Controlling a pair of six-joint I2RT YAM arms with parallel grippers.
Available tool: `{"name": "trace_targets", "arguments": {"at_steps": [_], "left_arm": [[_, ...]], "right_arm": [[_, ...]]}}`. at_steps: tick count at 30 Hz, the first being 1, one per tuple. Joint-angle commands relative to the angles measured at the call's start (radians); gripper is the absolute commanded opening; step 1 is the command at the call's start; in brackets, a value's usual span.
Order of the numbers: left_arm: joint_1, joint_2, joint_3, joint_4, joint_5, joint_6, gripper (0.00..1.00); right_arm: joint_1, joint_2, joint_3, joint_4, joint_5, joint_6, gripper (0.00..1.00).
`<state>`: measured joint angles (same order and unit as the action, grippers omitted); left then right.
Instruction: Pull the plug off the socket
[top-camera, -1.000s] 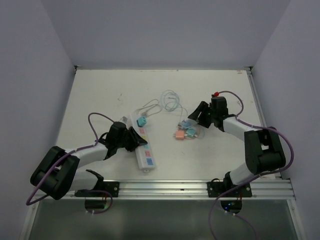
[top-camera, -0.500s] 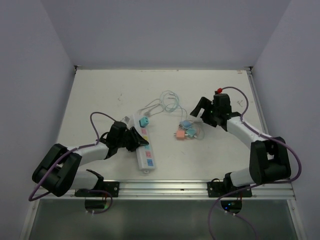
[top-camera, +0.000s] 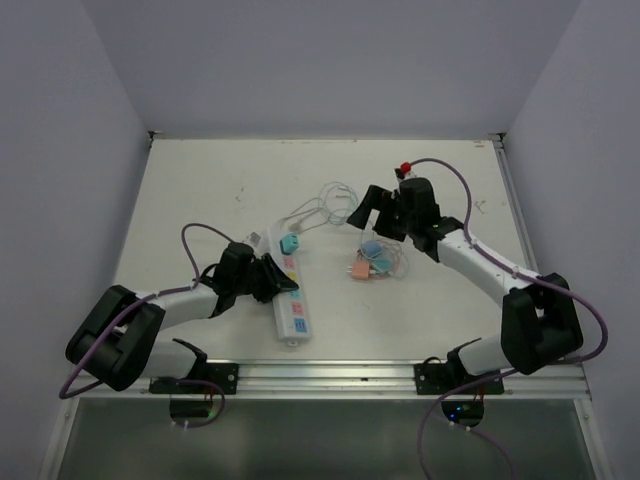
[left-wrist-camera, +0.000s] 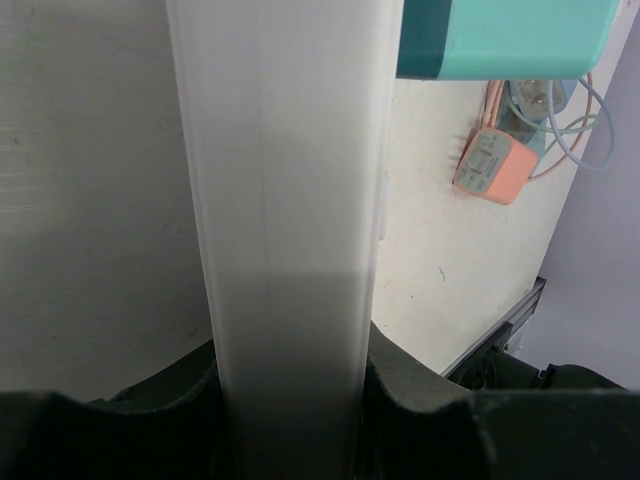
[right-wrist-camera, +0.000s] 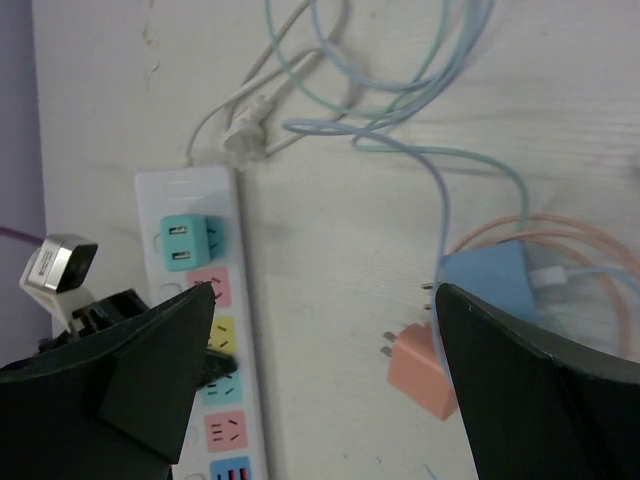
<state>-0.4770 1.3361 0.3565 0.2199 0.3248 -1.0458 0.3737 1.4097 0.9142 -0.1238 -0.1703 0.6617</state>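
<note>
Left gripper (top-camera: 272, 278): pressed onto the socket (top-camera: 293, 305) about halfway along, one finger on each long side; in the wrist view, white casing fills the whole gap between the jaws.
Right gripper (right-wrist-camera: 322, 300): spread wide, nothing between the fingers, hanging over the table (top-camera: 200, 190) above loose cables (right-wrist-camera: 400, 150).
Plug (right-wrist-camera: 190, 243): teal cube seated in the end outlet of the socket, ahead and to the left of the right gripper's left finger; just past the left gripper's fingertips along the strip.
Step in hand (judged): carrying the right gripper across to the plug while the left pins the strip down.
Doing it well: centre the open jaws over the teal cube, close on two opposite flat sides, pull straight up along the pins without rocking; hold the left clamp firm so the strip cannot lift with it.
Not the target: orange charger (right-wrist-camera: 420, 375) and blue charger (right-wrist-camera: 485, 275), lying unplugged near the right finger, well apart from the strip.
Writing: no brand or words legible; only slot marks on the coloured outlet faces and two port openings on the plug's top.
</note>
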Motion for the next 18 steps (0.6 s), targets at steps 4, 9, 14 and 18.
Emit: {"name": "trace_targets", "arguments": {"at_steps": [4, 9, 14, 18], "left_arm": [[0.003, 0.023, 0.001, -0.036, -0.006, 0.061, 0.00], [0.003, 0.021, -0.001, -0.034, -0.001, 0.063, 0.00], [0.003, 0.017, -0.004, -0.037, 0.000, 0.064, 0.00], [0.003, 0.011, -0.005, -0.044, -0.006, 0.067, 0.00]], "right_arm": [[0.174, 0.087, 0.061, 0.180, 0.023, 0.153, 0.96], [0.264, 0.196, 0.132, 0.228, 0.035, 0.202, 0.95], [0.314, 0.317, 0.186, 0.268, 0.022, 0.233, 0.90], [0.335, 0.396, 0.233, 0.294, -0.003, 0.256, 0.84]]}}
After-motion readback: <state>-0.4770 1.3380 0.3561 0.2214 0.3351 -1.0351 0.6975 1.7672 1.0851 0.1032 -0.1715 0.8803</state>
